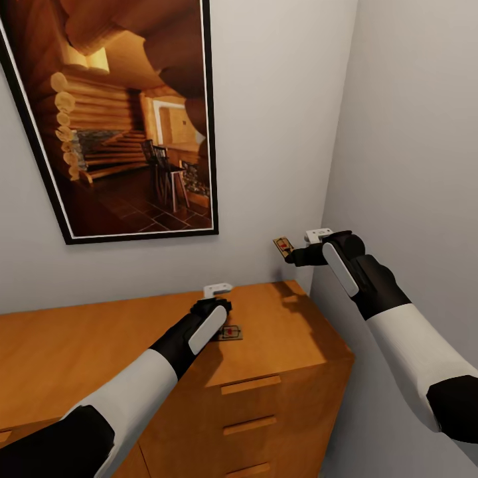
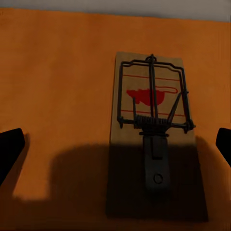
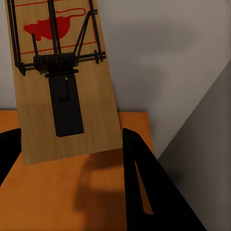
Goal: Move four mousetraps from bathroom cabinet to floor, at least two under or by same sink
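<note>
Orange-brown wood fills the lower head view: the cabinet (image 1: pixel 279 332) stands in a wall corner, and one mousetrap (image 1: pixel 230 332) lies flat on its top, just beside the left gripper (image 1: pixel 214 307). A second mousetrap (image 1: pixel 283 247) is held in the air by the right gripper (image 1: pixel 297 255), near the side wall.

In the left wrist view the lying trap (image 2: pixel 153 130) is seen between released jaws, apart from both.

In the right wrist view the lifted trap (image 3: pixel 60 79) is clamped at its bare lower end. Each trap is judged light, stiff and thin; the wooden edges are best pinched, away from the wire spring.
</note>
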You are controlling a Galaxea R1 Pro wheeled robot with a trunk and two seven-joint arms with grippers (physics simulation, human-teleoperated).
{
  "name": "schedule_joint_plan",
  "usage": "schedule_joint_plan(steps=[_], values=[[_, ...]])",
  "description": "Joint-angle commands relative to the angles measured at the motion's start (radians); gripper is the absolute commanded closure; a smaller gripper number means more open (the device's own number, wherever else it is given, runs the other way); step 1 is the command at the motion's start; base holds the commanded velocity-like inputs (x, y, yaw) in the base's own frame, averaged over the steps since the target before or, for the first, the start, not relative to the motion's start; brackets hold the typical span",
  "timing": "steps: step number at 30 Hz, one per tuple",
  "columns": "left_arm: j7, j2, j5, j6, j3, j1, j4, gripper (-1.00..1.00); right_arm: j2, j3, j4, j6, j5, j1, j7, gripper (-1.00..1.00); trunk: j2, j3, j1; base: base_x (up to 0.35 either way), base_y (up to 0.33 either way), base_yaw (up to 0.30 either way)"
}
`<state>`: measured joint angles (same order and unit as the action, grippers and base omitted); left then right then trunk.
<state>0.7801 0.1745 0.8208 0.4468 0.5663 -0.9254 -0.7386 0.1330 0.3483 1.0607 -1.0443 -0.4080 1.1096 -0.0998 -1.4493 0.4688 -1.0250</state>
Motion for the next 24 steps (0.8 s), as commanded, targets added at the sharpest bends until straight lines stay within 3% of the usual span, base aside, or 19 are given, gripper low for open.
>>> schedule_joint_plan(steps=[1, 7, 24], values=[[0.015, 0.0, 0.01, 0.001, 0.002, -0.001, -0.001, -1.0, 0.001, 0.003, 0.001, -0.003, -0.014, 0.001, -0.011, 1.0, -0.001, 0.001, 0.0, 0.0, 0.0, 0.0], [0.046, 0.0, 0.027, -0.004, 0.003, -0.001, -0.005, -1.0, 0.001, 0.003, 0.001, -0.003, -0.014, 0.001, -0.011, 1.0, -0.001, 0.001, 0.0, 0.0, 0.0, 0.0], [0.052, 0.0, 0.029, -0.004, 0.014, -0.001, -0.015, -1.0, 0.001, 0.003, 0.0, -0.003, -0.014, 0.001, -0.012, 1.0, -0.001, 0.001, 0.0, -0.05, -0.027, 0.0]])
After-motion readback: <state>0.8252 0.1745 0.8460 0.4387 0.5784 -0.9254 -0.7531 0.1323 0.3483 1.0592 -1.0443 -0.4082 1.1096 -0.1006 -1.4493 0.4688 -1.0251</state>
